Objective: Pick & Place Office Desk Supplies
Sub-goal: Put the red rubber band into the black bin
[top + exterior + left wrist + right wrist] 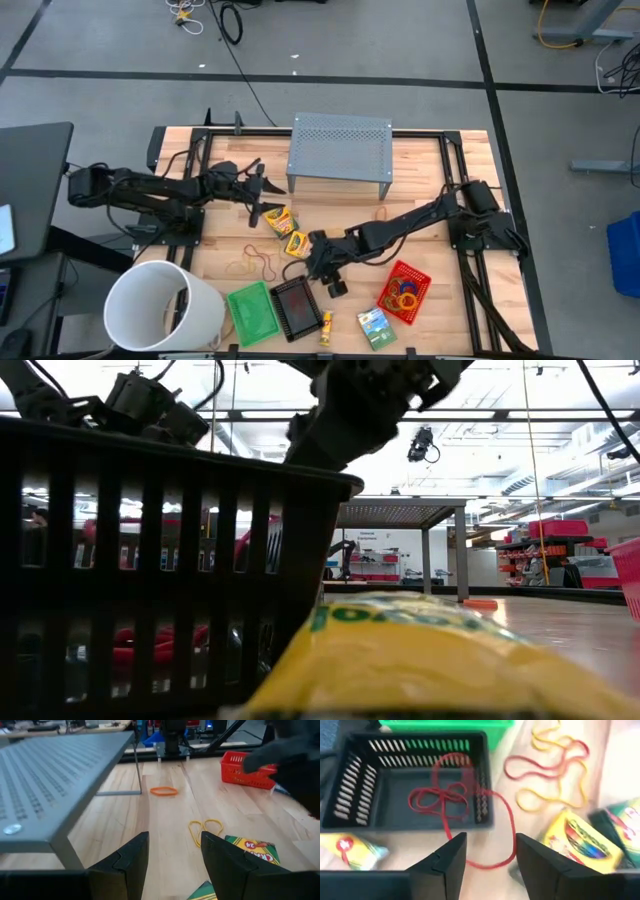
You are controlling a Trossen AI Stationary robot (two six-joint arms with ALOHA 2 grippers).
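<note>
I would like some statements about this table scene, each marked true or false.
1. A red rubber band lies partly in the black tray, partly over its rim. True.
2. The right gripper holds a crayon box. False: its jaws stand open and empty above the band.
3. The red tray holds coloured rings. True.
4. The green tray sits on the grey stand. False: it lies on the table beside the black tray.
5. The left gripper is open. True.

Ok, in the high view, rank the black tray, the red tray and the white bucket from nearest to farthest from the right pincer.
From the right pincer, open above the table:
1. Black tray, just below it, toward the front edge.
2. Red tray, off to its right.
3. White bucket, far left at the front corner.
</note>
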